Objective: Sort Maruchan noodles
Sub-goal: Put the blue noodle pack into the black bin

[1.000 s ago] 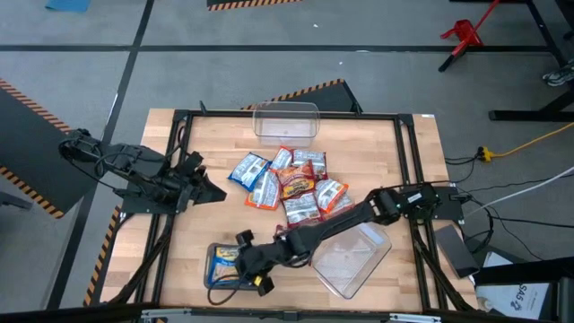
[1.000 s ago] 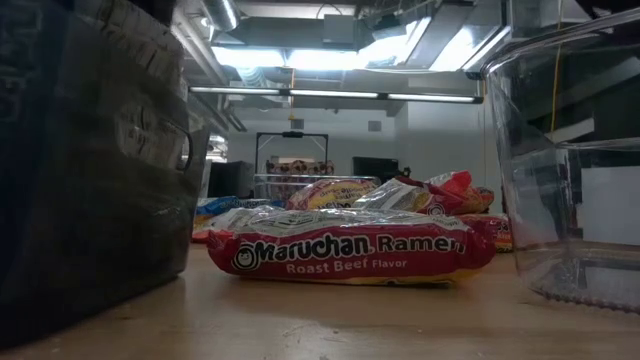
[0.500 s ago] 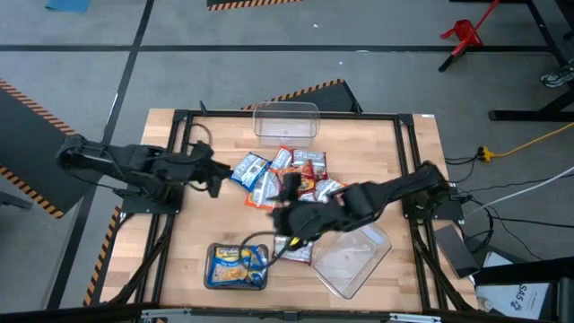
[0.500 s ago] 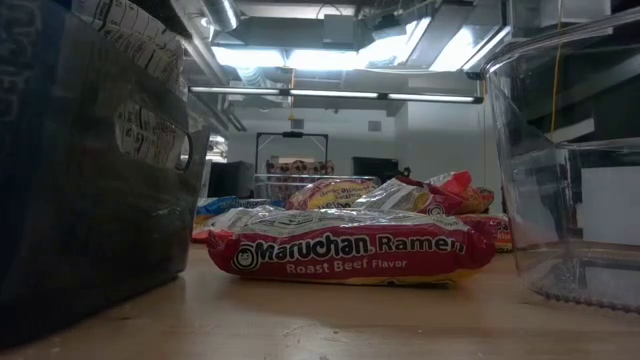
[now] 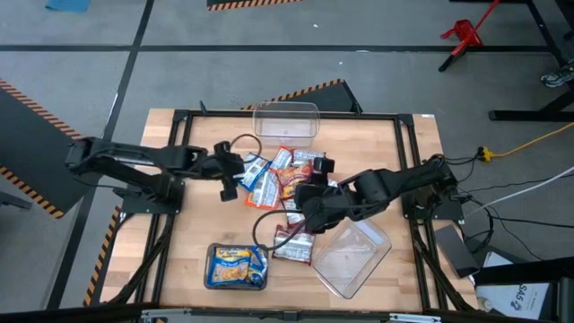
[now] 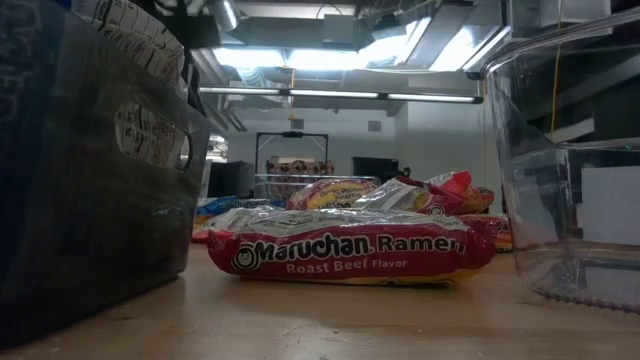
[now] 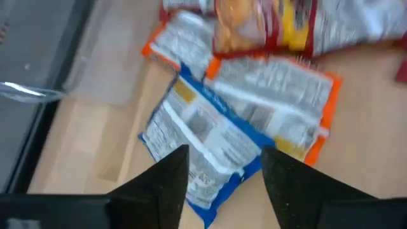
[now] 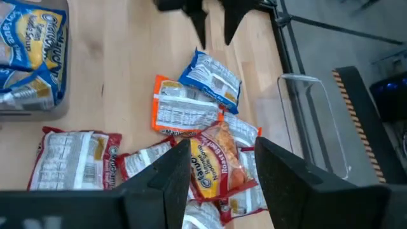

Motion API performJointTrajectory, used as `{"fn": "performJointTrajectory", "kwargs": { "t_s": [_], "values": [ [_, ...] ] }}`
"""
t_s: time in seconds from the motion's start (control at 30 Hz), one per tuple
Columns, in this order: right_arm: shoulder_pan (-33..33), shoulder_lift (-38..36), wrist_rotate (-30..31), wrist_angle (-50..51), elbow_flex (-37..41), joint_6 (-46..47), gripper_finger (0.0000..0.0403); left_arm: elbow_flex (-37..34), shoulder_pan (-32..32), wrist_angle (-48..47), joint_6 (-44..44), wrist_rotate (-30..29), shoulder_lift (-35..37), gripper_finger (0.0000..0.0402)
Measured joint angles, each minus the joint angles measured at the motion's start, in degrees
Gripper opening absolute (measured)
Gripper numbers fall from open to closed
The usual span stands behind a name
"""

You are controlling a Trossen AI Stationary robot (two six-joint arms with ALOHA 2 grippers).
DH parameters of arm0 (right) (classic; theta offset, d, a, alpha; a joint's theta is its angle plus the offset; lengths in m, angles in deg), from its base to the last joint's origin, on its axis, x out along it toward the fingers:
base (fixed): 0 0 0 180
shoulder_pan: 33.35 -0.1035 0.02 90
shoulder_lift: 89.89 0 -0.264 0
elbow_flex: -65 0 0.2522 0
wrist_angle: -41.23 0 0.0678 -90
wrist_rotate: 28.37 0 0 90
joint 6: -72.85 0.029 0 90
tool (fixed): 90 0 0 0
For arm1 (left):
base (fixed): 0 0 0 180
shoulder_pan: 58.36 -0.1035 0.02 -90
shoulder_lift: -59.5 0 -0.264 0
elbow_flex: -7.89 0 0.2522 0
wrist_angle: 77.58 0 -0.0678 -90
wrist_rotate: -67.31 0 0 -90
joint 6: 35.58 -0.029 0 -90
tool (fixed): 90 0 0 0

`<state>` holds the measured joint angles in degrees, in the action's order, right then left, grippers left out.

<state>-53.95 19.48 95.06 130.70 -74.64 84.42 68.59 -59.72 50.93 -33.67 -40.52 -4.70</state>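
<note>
- Two grippers are shown over the heap of Maruchan noodles (image 5: 289, 184) at the table's middle.
- Left gripper (image 7: 222, 166): fingers are parted, with nothing between them, just above a blue-and-white packet (image 7: 202, 154) at the heap's left edge.
- Right gripper (image 8: 221, 166): fingers are spread, nothing is held, and an orange-red packet (image 8: 215, 162) lies below them.
- Near the table's front, a red-and-white packet (image 5: 293, 242) lies apart from the heap; it is labelled "Roast Beef Flavor" in the low view.
- Blue-and-yellow packets (image 5: 235, 266) are contained in the grey tray (image 5: 212, 254) at front left.
- Clear tubs are placed at the back edge (image 5: 286, 122) and front right (image 5: 352, 259).
</note>
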Motion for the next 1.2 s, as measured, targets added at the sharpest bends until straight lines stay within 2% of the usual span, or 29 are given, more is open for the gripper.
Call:
{"fn": "performJointTrajectory", "kwargs": {
  "t_s": [0.17,0.3,0.5,0.73,0.87,1.07,1.2],
  "values": [
    [0.00,0.00,0.39,0.28,0.00,1.33,0.0163,-2.54,-0.99,1.38,-0.96,-0.04,-4.29,0.0232],
    [0.13,0.00,0.75,1.01,0.00,1.50,0.0163,-6.59,-0.85,4.73,-0.98,-0.84,-5.96,0.0248],
    [0.13,0.02,2.74,1.61,0.00,1.63,0.0163,-12.72,-0.19,11.67,-0.84,-1.11,-5.91,0.0251],
    [0.50,0.09,3.45,2.82,0.00,3.52,0.0163,-18.08,1.15,24.83,-5.95,-2.68,-7.11,0.0251],
    [0.50,0.09,3.06,3.04,0.00,3.59,0.0163,-19.90,1.95,27.15,-5.23,-2.83,-9.13,0.0251],
    [0.48,0.11,3.04,3.98,0.00,3.63,0.0163,-20.29,3.19,30.27,-7.68,-12.17,-13.31,0.0251],
    [0.48,0.11,3.04,4.13,0.00,4.87,0.0163,-20.26,3.16,34.54,-9.40,-13.15,-17.33,0.0251]
  ]
}}
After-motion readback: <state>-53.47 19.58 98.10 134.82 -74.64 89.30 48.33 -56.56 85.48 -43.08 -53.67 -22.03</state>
